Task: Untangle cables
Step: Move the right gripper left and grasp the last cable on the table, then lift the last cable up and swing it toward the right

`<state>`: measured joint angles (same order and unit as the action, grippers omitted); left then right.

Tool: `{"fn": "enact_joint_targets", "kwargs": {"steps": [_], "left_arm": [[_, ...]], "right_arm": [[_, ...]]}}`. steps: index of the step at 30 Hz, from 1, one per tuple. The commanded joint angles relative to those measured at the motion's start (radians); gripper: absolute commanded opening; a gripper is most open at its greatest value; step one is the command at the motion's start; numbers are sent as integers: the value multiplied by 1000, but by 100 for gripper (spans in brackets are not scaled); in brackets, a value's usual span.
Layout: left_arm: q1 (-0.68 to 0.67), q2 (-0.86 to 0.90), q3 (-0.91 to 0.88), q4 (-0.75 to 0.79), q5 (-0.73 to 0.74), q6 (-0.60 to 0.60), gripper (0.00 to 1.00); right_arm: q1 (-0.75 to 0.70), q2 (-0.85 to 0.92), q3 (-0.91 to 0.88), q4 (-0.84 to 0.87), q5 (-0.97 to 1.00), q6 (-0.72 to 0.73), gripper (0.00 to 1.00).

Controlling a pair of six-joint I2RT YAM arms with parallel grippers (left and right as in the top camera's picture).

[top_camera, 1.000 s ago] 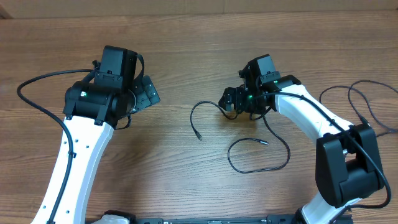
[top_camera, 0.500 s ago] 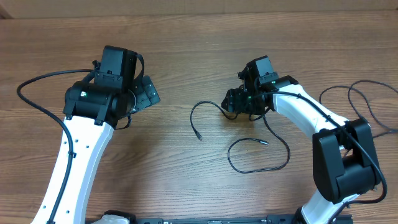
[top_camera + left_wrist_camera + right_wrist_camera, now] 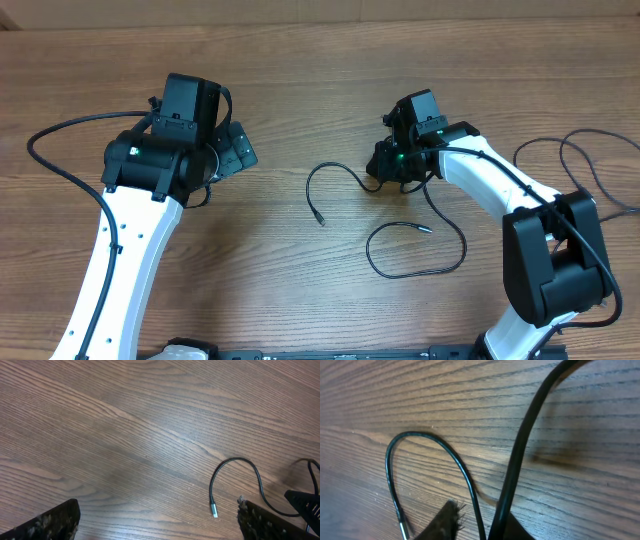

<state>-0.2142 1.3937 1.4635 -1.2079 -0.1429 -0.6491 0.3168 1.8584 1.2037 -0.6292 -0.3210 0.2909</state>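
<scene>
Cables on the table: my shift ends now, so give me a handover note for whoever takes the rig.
Left gripper: open, empty, above bare table.
Right gripper: jaws narrow over the point where the curved strand meets the looped strand; clamped or not, cannot tell.
Done: both strands lie spread, no knot showing.
To do: any crossing under the right gripper is hidden; probably draw the strands apart.

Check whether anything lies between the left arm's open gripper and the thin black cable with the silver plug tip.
Nothing visible does. Only bare brown wooden table separates the open left gripper from the thin black cable with a silver plug tip.
</scene>
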Motion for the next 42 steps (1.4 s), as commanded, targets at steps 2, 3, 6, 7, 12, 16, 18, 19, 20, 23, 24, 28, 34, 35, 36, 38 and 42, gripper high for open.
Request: {"fn": "enact_joint_targets", "kwargs": {"steps": [2,3,6,7,12,16,18,19,20,23,24,28,34,35,36,38,42], "left_arm": [[5,9,16,1,-14,-9,100],[5,9,16,1,-14,-9,99],[5,9,16,1,-14,-9,100],[5,9,16,1,-14,-9,100],[5,9,16,1,-14,-9,100],[5,9,16,1,-14,-9,100],[4,9,16,1,-14,-9,100],[5,9,16,1,-14,-9,100],[5,9,16,1,-14,-9,100],[5,9,16,1,-14,-9,100],[5,9,16,1,-14,-9,100],[5,9,16,1,-14,-9,100],[5,9,16,1,-14,-9,100],[5,9,16,1,-14,-9,100],[5,9,16,1,-14,-9,99],[5,9,16,1,-14,-9,100],[5,9,16,1,-14,-9,100]], "right_arm": [[5,5,-7,4,6,1,14],[5,5,-7,4,7,1,12],[5,5,-7,-1,7,0,4],[5,5,-7,-3,7,0,4],[3,5,-7,-10,6,1,4],[2,5,8,-37,7,0,4],[-1,5,37,-75,7,0,4],[-4,5,58,-103,7,0,4],[-7,5,77,-125,7,0,4],[-26,5,201,-251,6,-23,4],[-32,5,246,-290,7,-40,4],[-50,5,433,-423,17,-91,4],[-81,5,740,-557,101,-91,4],[-87,5,793,-565,110,-91,4],[-92,5,834,-568,113,-91,4],[-105,5,925,-569,112,-91,4],[-138,5,1081,-544,211,-91,4]]}}
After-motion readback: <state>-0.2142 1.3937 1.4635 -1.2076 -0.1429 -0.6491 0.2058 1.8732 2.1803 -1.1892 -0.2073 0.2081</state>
